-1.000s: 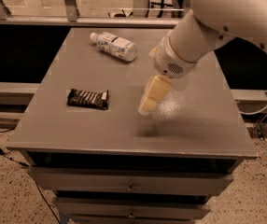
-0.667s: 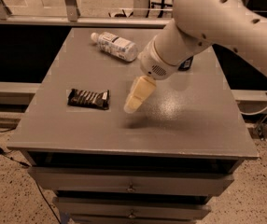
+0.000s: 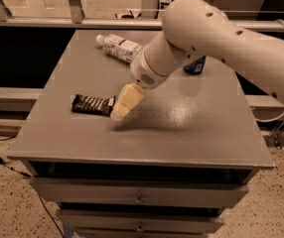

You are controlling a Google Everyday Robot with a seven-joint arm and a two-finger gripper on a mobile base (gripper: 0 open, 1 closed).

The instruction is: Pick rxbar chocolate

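The rxbar chocolate [image 3: 92,104] is a flat dark bar with pale stripes, lying on the left part of the grey cabinet top [image 3: 181,128]. My gripper [image 3: 119,113] hangs from the white arm that comes in from the upper right. Its cream-coloured tip is just at the bar's right end and overlaps it in this view. I cannot tell if it touches the bar.
A clear white-labelled bottle [image 3: 118,46] lies on its side at the back of the top. A blue can [image 3: 195,65] stands at the back, mostly hidden behind the arm. Drawers sit below the front edge. A rail runs behind the cabinet.
The arm has swung left and forward across the top. The gripper tip went from the middle of the top to the bar's right end. The bar and bottle have not moved.
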